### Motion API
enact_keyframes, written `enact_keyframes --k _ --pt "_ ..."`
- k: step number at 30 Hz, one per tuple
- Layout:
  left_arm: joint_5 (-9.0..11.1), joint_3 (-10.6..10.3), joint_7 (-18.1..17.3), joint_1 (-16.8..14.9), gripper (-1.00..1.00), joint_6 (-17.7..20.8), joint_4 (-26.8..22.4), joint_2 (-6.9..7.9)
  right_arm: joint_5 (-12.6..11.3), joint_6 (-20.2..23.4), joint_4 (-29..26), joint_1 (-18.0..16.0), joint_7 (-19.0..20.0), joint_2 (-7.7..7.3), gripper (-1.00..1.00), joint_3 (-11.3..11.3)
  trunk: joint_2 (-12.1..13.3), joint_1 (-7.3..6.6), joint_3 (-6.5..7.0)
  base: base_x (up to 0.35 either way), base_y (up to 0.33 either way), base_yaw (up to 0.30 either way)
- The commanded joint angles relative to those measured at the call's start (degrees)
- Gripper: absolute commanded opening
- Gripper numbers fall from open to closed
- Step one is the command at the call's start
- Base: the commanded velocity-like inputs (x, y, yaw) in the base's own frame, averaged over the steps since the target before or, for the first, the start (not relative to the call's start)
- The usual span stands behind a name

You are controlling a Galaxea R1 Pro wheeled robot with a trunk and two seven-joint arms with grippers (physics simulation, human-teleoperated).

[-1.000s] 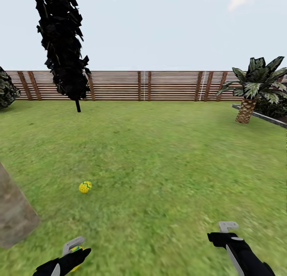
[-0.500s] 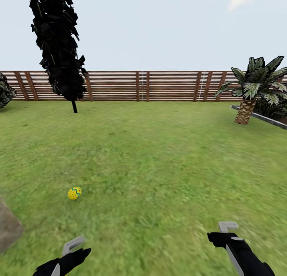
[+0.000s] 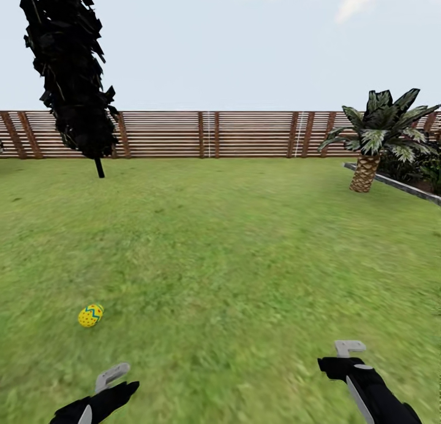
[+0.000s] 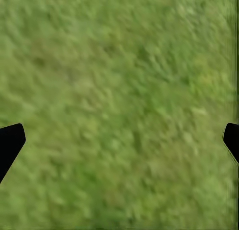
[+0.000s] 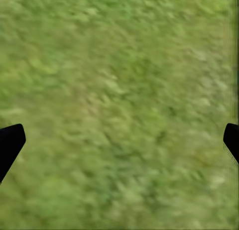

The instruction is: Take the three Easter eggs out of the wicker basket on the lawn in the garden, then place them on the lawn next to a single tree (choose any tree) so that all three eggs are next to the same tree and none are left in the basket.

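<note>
From the head camera I am looking out over the wide, mottled green lawn. One small yellow Easter egg with a blue zigzag and dark dots lies on its side on the grass, ahead of my left arm and a little further out to the left, touching nothing else.

My left gripper sits low at the left of the head view, a grey finger poking up from the black wrist, near the egg but clearly apart from it. My right gripper is low at the right, well away from the egg, also over bare grass. In the left wrist camera the two black fingertips stand at opposite edges of the picture with blurred grass between them, so those jaws are wide apart and hold nothing. The right wrist camera gives the same reading (black fingertips far apart, only grass between).

Further off, a dark brown horizontal-slat wooden fence closes the garden. In front of it at the left stands a slim-trunked tree with black, ragged foliage; at the right, a short palm with a scaly brown trunk beside a grey stone kerb.
</note>
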Motion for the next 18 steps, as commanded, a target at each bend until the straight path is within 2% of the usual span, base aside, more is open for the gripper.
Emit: enact_keyframes --k 1,7,18 --pt "0.21 0.28 -0.29 -0.02 1.0 0.49 -0.1 -0.06 0.27 0.3 -0.08 -0.03 0.13 0.04 1.0 -0.07 -0.03 0.03 0.02 0.321 -0.055 -0.184" --pt "0.21 0.17 -0.29 -0.02 1.0 0.49 -0.1 -0.1 0.31 0.28 -0.08 -0.03 0.13 0.08 1.0 -0.05 -0.03 0.03 0.46 0.317 -0.121 -0.185" --pt "0.13 -0.03 -0.29 -0.02 1.0 0.49 -0.1 -0.1 0.31 0.28 -0.08 -0.03 0.13 0.09 1.0 -0.05 -0.03 0.03 1.28 0.288 -0.202 -0.185"
